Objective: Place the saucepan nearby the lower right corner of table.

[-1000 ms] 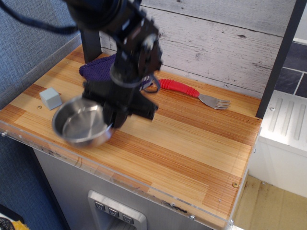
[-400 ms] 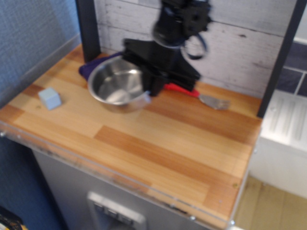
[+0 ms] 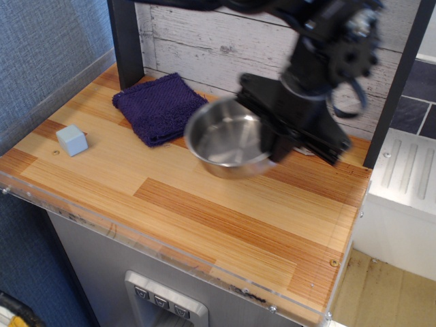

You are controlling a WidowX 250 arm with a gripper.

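Carrying the saucepan (image 3: 226, 138) above the middle of the table (image 3: 204, 218), your gripper (image 3: 276, 146) is clamped on its right rim, so you're roughly halfway, with the lower right corner and the set-down yet to come.

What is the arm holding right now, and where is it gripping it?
The gripper holds the saucepan, gripped at its right rim; blur hides the exact contact.

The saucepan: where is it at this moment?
The saucepan is held up by the gripper over the middle of the table, just right of the purple cloth, well short of the lower right corner.
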